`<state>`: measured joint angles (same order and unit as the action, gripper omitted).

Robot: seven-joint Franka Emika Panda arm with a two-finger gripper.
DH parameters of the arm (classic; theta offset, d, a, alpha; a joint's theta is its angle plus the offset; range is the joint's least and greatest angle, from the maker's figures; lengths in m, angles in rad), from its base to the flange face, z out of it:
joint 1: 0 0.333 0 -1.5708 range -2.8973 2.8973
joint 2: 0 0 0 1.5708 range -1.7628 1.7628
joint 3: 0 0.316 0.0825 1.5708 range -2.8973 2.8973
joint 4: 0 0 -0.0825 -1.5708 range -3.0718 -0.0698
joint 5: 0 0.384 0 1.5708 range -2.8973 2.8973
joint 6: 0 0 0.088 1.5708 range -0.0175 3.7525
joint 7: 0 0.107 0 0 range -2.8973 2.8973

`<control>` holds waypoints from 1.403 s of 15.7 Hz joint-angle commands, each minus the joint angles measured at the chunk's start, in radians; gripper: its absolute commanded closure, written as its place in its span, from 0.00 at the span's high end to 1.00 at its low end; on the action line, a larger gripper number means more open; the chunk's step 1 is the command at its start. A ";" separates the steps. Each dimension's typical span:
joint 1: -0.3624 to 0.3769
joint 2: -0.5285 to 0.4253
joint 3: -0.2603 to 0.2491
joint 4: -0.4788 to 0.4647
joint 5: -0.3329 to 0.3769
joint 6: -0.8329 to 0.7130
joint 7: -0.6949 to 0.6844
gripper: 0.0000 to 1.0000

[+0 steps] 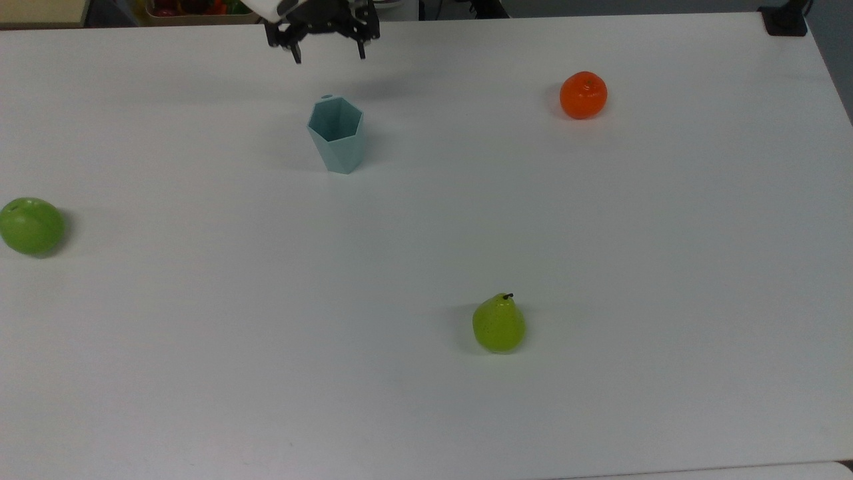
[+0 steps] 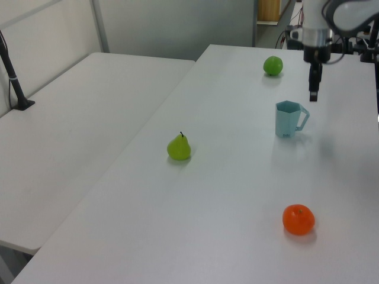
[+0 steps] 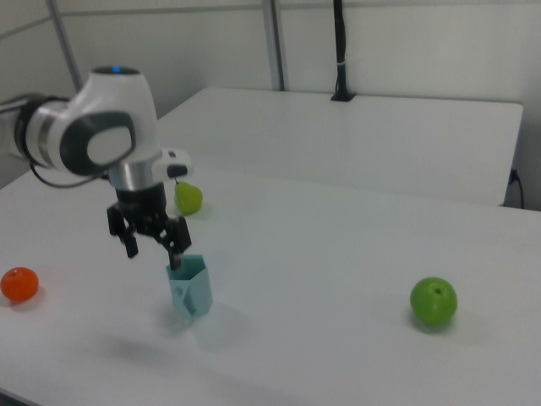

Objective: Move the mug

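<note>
1. In the top view the gripper (image 1: 328,57) is cut off by the upper frame edge, so only its dark fingers (image 1: 295,53) show
2. In the right view the mug's (image 3: 189,290) handle tab shows in front of the body, and one fingertip overlaps its rim
3. The jaws stand wide apart and hold nothing, raised clear above the mug
4. The mug (image 1: 336,135) stands upright on the white table (image 1: 426,400), long axis vertical, hexagonal mouth up, base narrower than the rim
5. In the left view its handle (image 2: 303,118) points to the left view's right, under the gripper (image 2: 312,94)
6. It sits between the green apple (image 1: 30,225) and the orange (image 1: 583,95), well apart from both; the pear (image 1: 498,324) lies well apart, nearer the top view's bottom edge
</note>
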<state>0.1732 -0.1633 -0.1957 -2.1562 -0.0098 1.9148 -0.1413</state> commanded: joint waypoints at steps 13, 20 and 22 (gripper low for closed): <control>-0.099 0.094 0.125 0.524 0.048 -0.266 0.296 1.00; -0.159 0.100 0.193 0.515 0.039 -0.161 0.099 1.00; -0.158 0.099 0.193 0.504 0.040 -0.161 0.108 1.00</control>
<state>0.0285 -0.0619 -0.0169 -1.6533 0.0206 1.7535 -0.0050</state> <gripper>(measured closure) 0.000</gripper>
